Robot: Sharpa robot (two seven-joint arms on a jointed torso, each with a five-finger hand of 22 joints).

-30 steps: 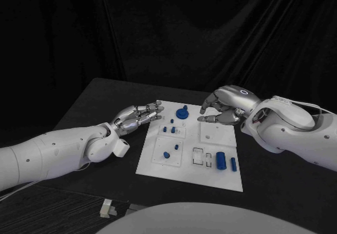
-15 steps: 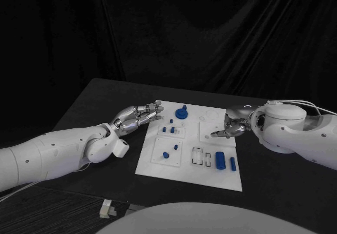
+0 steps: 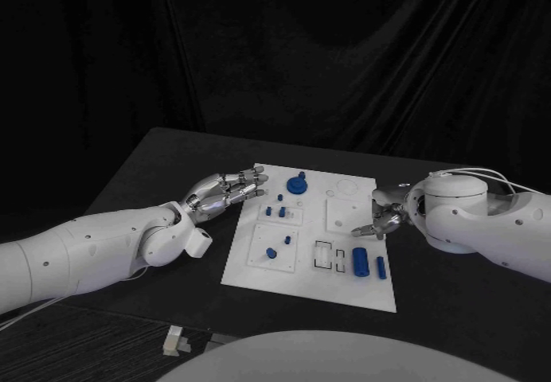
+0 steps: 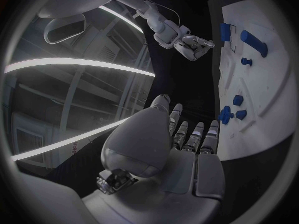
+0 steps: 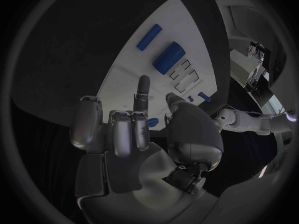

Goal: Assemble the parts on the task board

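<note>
White board (image 3: 301, 270) at table centre, blue parts (image 3: 359, 262) on it. Left hand (image 3: 225, 191) hovers by the board's far-left corner, fingers apart, empty. Right hand (image 3: 384, 218) at the right edge, one finger extended, others curled, holding nothing.

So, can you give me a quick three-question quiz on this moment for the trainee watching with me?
1. True or false: the left hand holds a blue part.
2. Where do the two long blue cylinders lie? A) on the task board, near its right edge, on the robot's side; B) on the black table, off the board; C) in the left hand.
3. Fill in: the right hand is at the board's ___ edge.
Key: 1 false; 2 A; 3 right.
</note>
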